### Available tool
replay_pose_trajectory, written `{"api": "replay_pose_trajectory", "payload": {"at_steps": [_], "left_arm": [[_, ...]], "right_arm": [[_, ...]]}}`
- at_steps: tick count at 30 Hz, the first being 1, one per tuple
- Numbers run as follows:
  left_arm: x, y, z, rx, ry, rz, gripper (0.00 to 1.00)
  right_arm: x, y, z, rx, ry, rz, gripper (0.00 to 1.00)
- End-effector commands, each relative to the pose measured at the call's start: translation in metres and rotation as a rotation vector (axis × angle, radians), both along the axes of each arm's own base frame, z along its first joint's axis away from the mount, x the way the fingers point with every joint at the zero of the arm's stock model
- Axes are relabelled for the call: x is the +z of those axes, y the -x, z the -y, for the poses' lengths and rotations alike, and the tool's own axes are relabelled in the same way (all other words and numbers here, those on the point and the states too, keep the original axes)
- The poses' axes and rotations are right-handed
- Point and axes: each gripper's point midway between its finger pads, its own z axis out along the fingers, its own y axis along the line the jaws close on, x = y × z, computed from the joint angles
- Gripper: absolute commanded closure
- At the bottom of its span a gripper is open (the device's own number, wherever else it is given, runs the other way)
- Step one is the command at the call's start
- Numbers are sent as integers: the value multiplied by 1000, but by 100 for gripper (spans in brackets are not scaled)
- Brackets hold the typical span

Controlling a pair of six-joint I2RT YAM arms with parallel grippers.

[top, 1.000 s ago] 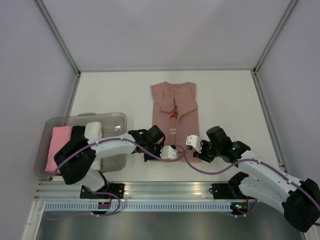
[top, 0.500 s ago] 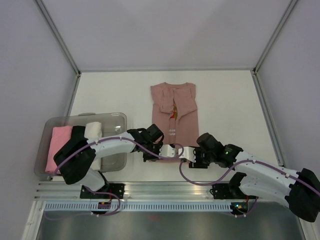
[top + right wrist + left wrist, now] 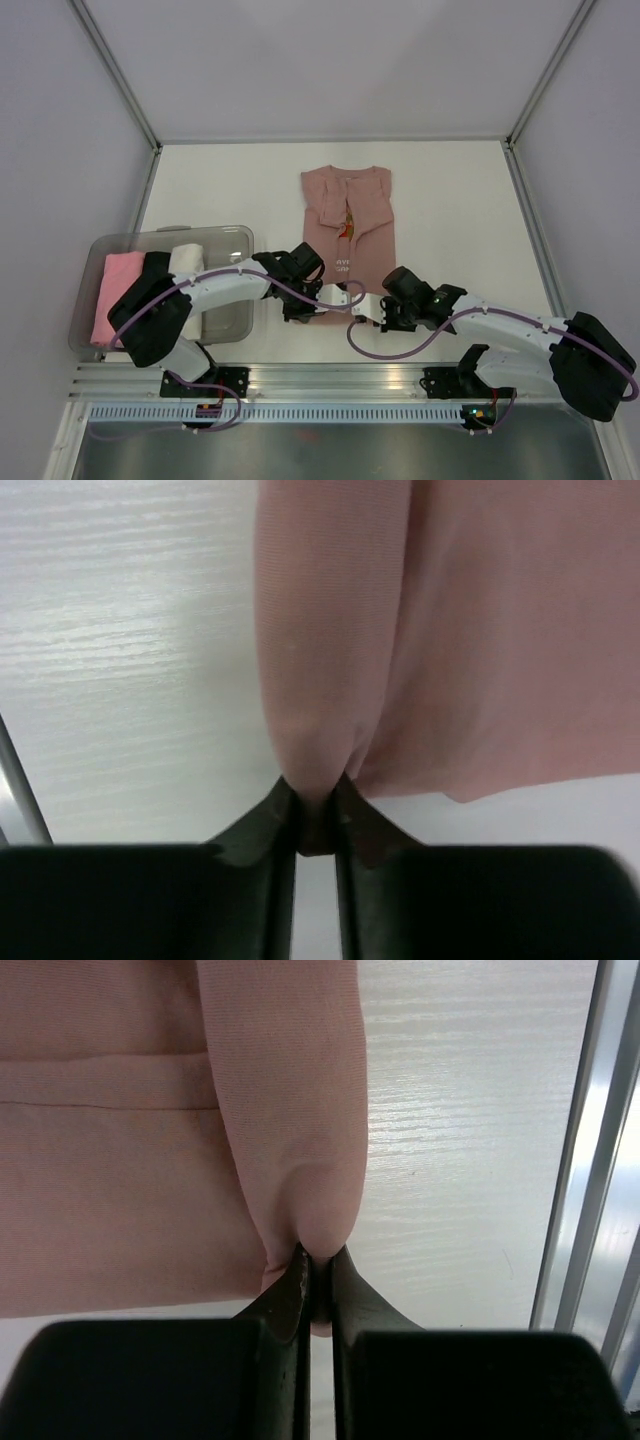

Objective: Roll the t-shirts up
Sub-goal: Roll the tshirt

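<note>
A dusty-rose t-shirt [image 3: 346, 215] lies folded into a narrow strip in the middle of the table, collar at the far end. My left gripper [image 3: 322, 297] and right gripper [image 3: 368, 308] are side by side at its near end. In the left wrist view my left gripper [image 3: 318, 1260] is shut on a raised fold of the t-shirt [image 3: 150, 1160]. In the right wrist view my right gripper [image 3: 318, 798] is shut on a like fold of the t-shirt [image 3: 480, 660]. The arms hide the near hem from above.
A clear plastic bin [image 3: 225, 235] stands at the left near edge and holds a pink rolled bundle [image 3: 118, 290] and a white bundle [image 3: 187, 260]. A metal rail [image 3: 330, 375] runs along the near edge. Grey walls enclose the table.
My right gripper has moved left toward my left gripper. Both are now close together at the shirt's near end, and the near edge of the shirt lies about where it was.
</note>
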Motion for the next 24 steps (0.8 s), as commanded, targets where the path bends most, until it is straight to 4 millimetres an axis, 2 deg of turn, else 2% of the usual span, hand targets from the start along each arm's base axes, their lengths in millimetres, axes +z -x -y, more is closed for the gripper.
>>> {"api": "replay_pose_trajectory", "payload": {"at_steps": [1,2,3,6,10,13,14,16,17,20,23,24], "left_arm": [[14,7,7,4,43,-86,98],[15,10,4,4,38,-101,98],[16,13,4,-8,45,-111,98],[17,23,0,-26,41,-153,98],[26,40,-1,-56,57,-236,98],[31,44,-4,-64,86,-298,98],[28,37,-7,-50,88,-300,98],[25,27,-7,-31,80,-294,98],[24,20,-9,-1,72,-300,98],[23,5,-6,34,61,-307,97],[21,3,-5,45,58,-320,96],[20,3,-5,51,55,-326,94]], "right_arm": [[-3,15,4,46,34,-76,87],[4,18,1,72,19,-86,90],[5,32,4,106,28,-143,92],[14,52,3,150,8,-242,100],[26,60,-6,220,-13,-307,100],[20,64,4,211,47,-403,99],[18,53,4,160,29,-392,98],[18,47,-2,140,-9,-399,97],[19,38,-5,92,-39,-398,97],[21,22,-1,6,-63,-413,95],[18,12,-2,-45,-61,-404,87],[16,8,-1,-72,-53,-392,79]]}}
